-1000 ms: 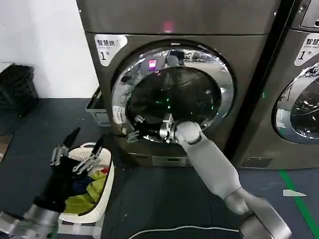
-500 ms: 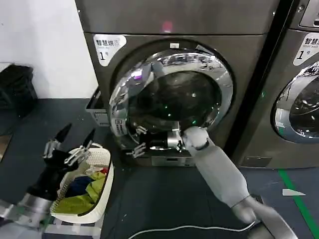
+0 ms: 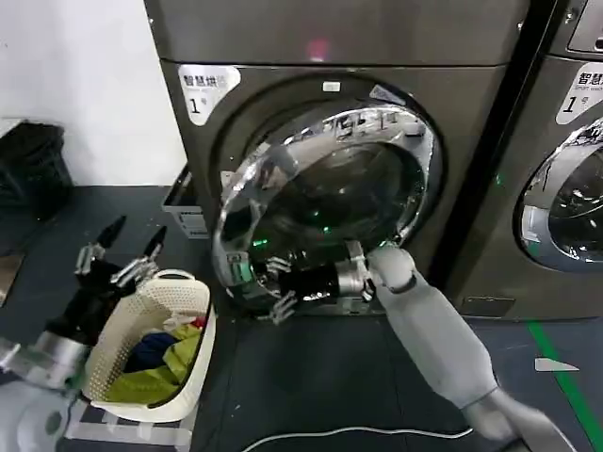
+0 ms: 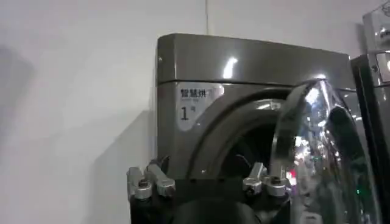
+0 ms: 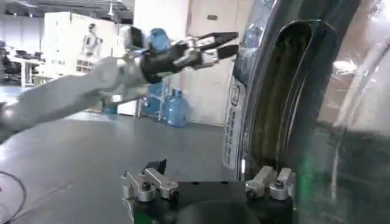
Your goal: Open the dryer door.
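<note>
From the head view the dryer door (image 3: pixel 320 202) hangs partly swung out from the dryer (image 3: pixel 330 56), the right gripper (image 3: pixel 273 287) spread open at its lower rim and the left gripper (image 3: pixel 121 252) open above the laundry basket (image 3: pixel 193 325); the left wrist view shows the door's chrome rim (image 4: pixel 292 122) edge-on.

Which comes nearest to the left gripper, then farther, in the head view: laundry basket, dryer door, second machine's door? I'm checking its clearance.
From the left gripper, low at the robot's left:
1. Laundry basket, just below and beside it.
2. Dryer door, ajar at centre, with the right gripper at its lower edge.
3. Second machine's door, far right.
</note>
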You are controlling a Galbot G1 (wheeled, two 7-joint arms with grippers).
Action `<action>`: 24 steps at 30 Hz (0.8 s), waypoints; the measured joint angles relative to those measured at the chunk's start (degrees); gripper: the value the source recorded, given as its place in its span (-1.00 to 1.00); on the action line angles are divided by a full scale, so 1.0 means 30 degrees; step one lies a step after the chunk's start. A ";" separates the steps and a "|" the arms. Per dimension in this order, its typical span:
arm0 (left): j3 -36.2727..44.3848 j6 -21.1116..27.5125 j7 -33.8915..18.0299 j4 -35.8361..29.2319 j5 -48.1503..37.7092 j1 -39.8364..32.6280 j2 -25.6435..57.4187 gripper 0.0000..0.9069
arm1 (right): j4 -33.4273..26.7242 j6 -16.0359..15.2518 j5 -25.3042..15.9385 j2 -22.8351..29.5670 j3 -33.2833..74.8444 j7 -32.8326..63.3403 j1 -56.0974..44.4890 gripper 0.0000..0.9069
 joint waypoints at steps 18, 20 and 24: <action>0.1891 -0.0781 0.0981 0.1795 -0.2796 -0.2320 0.1979 1.00 | 0.2209 0.0830 0.0366 -0.2314 0.2368 -0.1799 -0.3738 1.00; 0.2431 -0.0851 0.1140 0.1971 -0.3180 -0.2564 0.2322 1.00 | 0.2318 0.0866 0.0394 -0.2484 0.2656 -0.1790 -0.4020 1.00; 0.3612 -0.0983 0.1355 0.2113 -0.3370 -0.3050 0.3041 1.00 | 0.2689 0.0980 0.0675 -0.2917 0.3275 -0.1783 -0.4649 1.00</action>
